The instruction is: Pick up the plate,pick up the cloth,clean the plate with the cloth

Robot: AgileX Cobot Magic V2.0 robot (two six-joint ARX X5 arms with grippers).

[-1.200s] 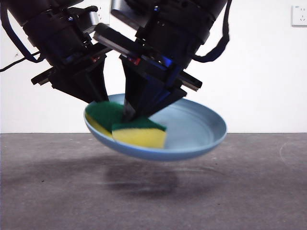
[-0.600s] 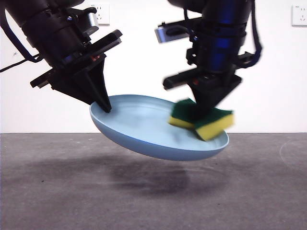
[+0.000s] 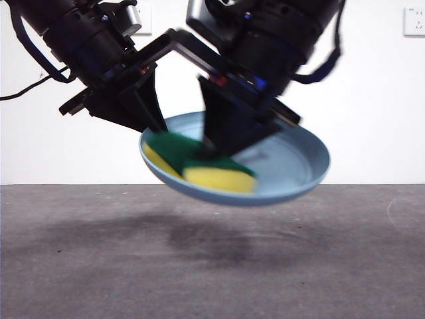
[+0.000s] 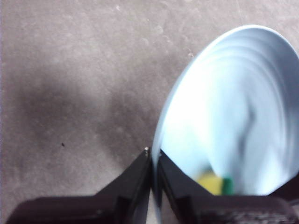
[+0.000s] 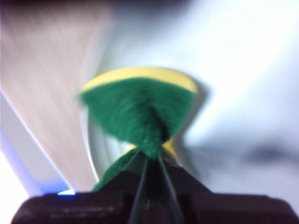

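The round light blue plastic plate, held tilted above the grey table, contains the yellow-and-green foam sponge. The left gripper is clamped on its rim. The right gripper pinches the sponge, and the front and right wrist views show that grip.

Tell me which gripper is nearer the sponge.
Right. The right gripper is shut on the sponge, pressing it into the plate. The left gripper clamps the plate's rim beside the sponge, without touching it.
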